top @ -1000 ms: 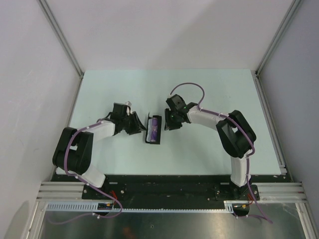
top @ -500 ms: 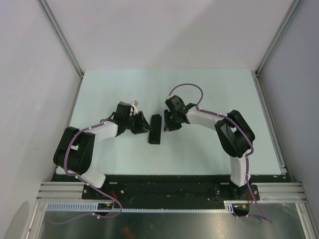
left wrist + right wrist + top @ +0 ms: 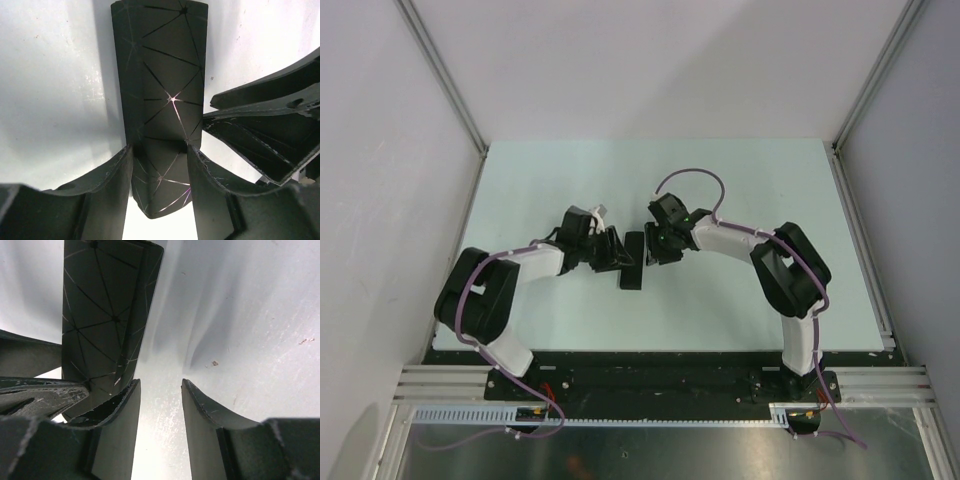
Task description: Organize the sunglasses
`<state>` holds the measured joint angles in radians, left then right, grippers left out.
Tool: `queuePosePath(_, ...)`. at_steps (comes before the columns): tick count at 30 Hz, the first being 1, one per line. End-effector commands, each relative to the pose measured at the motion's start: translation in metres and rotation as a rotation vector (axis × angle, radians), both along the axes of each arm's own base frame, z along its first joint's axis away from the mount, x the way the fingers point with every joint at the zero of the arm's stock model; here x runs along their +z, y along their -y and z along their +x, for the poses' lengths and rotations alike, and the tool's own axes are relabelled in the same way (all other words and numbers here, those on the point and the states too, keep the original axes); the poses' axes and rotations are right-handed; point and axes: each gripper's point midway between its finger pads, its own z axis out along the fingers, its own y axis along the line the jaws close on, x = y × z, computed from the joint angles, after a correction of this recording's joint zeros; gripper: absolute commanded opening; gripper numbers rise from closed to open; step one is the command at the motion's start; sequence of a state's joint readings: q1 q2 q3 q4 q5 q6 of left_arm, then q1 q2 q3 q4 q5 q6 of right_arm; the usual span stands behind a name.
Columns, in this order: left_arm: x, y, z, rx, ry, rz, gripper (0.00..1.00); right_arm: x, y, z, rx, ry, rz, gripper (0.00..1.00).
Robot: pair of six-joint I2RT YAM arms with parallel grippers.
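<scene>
One black case [image 3: 632, 262] lies on the pale green desk [image 3: 740, 180], and it is the only loose thing there. It is oblong, with its long axis running away from the arm bases, roughly midway between the two arms. The lid is down. The wrist views show a dark outer skin crossed by thin creases that meet in star-like points.

The sunglasses do not show in any view. With the case shut, its inside is hidden, so the pictures do not tell whether they lie in it.

There are two arms, each with one end effector, and both meet at the case.

The left end effector [image 3: 613, 250] reaches in from the left. In its wrist view the case [image 3: 160, 100] runs up between its two fingers. One finger [image 3: 107, 175] is at one long side and the other has its tip over the top, short of the opposite side, near one end of the case, so it is not clamped on the case.

The right end effector [image 3: 655, 245] stands just beside the case on the other side. In its wrist view the jaws stand apart with only bare desk between them. The case [image 3: 100, 315] lies outside its left finger [image 3: 117, 415], touching or nearly touching it; which one cannot be told. It holds nothing. The left wrist view also shows this end effector [image 3: 265, 135], close to the case's edge.
</scene>
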<state>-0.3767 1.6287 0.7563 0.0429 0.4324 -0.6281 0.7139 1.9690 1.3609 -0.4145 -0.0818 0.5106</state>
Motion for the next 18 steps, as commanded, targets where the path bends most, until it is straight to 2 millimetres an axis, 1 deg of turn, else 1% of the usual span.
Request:
queuePosePath(1,0.006,0.014,0.003,-0.045,0.024,-0.02,0.52,0.031,0.002,0.008,-0.012,0.084,0.016,0.44)
queuePosePath(4,0.009,0.018,0.006,-0.048,0.035,-0.022,0.52,0.03,0.001,0.008,-0.012,0.081,0.016,0.44)
queuePosePath(9,0.007,0.02,0.007,-0.043,0.035,-0.011,0.52,0.028,0.003,0.008,-0.015,0.079,0.008,0.43)
queuePosePath(13,0.0,0.02,0.003,-0.024,0.015,0.01,0.52,0.029,0.005,0.01,-0.027,0.087,-0.002,0.43)
queuePosePath(18,-0.01,0.019,-0.001,-0.018,0.002,0.051,0.51,0.037,0.0,0.014,-0.019,0.111,0.029,0.43)
